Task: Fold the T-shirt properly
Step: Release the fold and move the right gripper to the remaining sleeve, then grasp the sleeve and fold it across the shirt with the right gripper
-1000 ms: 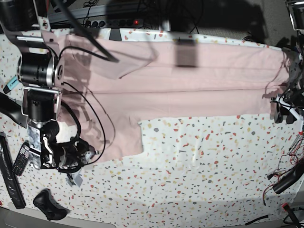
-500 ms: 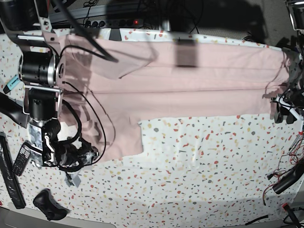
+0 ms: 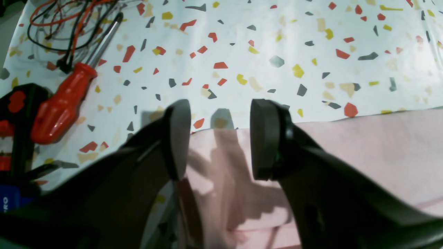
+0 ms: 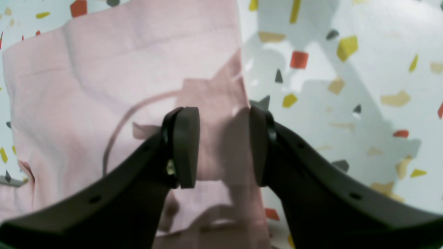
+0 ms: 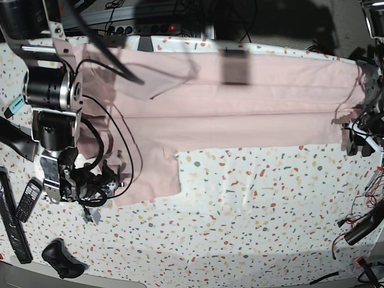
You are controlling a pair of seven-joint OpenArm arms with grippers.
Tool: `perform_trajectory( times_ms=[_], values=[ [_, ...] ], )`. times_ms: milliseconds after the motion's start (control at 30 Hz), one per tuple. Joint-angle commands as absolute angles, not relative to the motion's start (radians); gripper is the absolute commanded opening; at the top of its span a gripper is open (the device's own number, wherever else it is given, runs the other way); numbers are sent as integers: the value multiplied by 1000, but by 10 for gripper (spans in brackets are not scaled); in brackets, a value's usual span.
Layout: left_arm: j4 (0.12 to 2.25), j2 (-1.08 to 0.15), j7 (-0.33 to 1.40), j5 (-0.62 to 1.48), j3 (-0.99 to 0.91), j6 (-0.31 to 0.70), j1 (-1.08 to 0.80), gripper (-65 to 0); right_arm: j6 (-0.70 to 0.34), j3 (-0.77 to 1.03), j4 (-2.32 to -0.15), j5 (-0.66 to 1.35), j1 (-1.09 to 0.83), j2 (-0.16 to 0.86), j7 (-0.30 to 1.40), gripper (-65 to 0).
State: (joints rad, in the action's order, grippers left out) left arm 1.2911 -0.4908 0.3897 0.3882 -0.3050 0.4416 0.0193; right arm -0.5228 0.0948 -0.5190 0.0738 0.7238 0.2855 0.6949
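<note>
The pale pink T-shirt (image 5: pixel 240 102) lies flat across the far half of the table, plain side up, with a flap hanging toward the front at its left end. My right gripper (image 5: pixel 105 183) hovers over that flap. In the right wrist view my right gripper (image 4: pixel 221 148) is open, astride the T-shirt (image 4: pixel 104 69) at its side edge, with nothing pinched. My left gripper (image 5: pixel 351 141) sits at the shirt's right end. In the left wrist view my left gripper (image 3: pixel 221 138) is open above the T-shirt (image 3: pixel 363 148) at its edge, holding nothing.
A red-handled screwdriver (image 3: pixel 62 103) and tangled wires (image 3: pixel 69 31) lie by the left gripper. A phone (image 5: pixel 27 201), a black bar (image 5: pixel 12 222) and a black lump (image 5: pixel 60 258) sit at the front left. A power strip (image 5: pixel 138 27) runs along the back. Cables (image 5: pixel 363 225) trail at the right edge.
My right gripper has opened over the shirt's front left flap and its wrist has shifted slightly toward the back. The left arm has not moved.
</note>
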Motion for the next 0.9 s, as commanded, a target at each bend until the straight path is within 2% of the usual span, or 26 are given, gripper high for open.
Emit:
perform_trajectory(
  times_ms=[0,167,433,467,700,867],
  values=[
    [1309,-510,366,400,-313,441,36,-384,-515,96,-517,75,756,294,706,-411],
    [1309,-510,366,400,-313,441,36,-384,-516,96,-493,89,753,280,742,-432],
    [1309,-510,367,400,-313,441,36,-384,-581,81,-493,79,753,245,757,-640],
    [1309,-510,367,400,-313,441,36,-384,-581,67,-493,77,753,243,760,-650],
    [1309,-510,369,400,-313,441,35,-384,-583,-61,-514,79,753,244,760,-650],
    [1309,-510,369,400,-313,441,34,-384,-625,-120,-632,83,747,242,830,-650]
  ],
)
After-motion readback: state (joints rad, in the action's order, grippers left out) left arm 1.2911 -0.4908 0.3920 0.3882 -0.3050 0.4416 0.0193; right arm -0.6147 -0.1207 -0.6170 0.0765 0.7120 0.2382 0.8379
